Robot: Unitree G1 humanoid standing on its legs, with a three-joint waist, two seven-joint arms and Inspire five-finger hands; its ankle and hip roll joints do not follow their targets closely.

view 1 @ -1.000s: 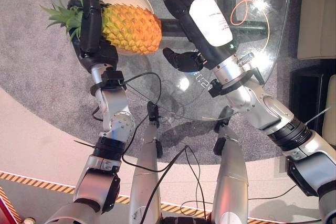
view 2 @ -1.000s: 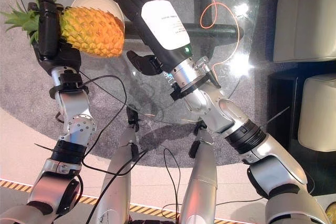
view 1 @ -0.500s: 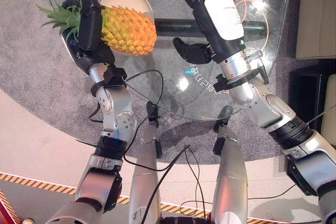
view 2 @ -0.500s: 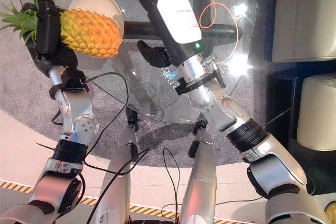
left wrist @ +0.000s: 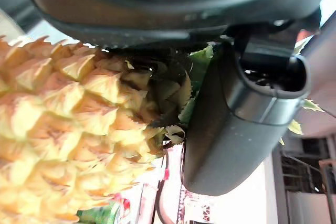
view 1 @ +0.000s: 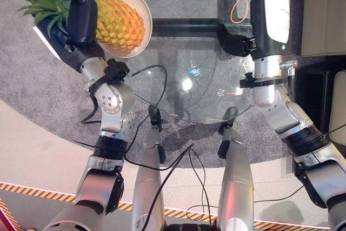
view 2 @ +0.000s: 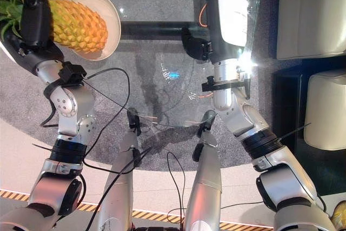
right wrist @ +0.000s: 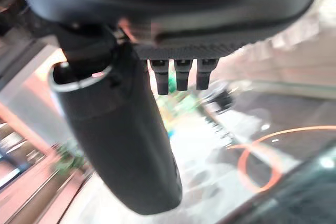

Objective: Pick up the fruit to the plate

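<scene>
The glass counter (view 1: 178, 96) lay bare across its near and middle stretch, giving open passage between the two arms. At the far left, the plate (view 1: 138, 9) was blocked by the pineapple (view 1: 116, 20) clasped in the left robot hand (view 1: 81, 12). At the far right, the right robot hand (view 1: 262, 14) hung above an orange cord loop (view 1: 238, 6).
</scene>
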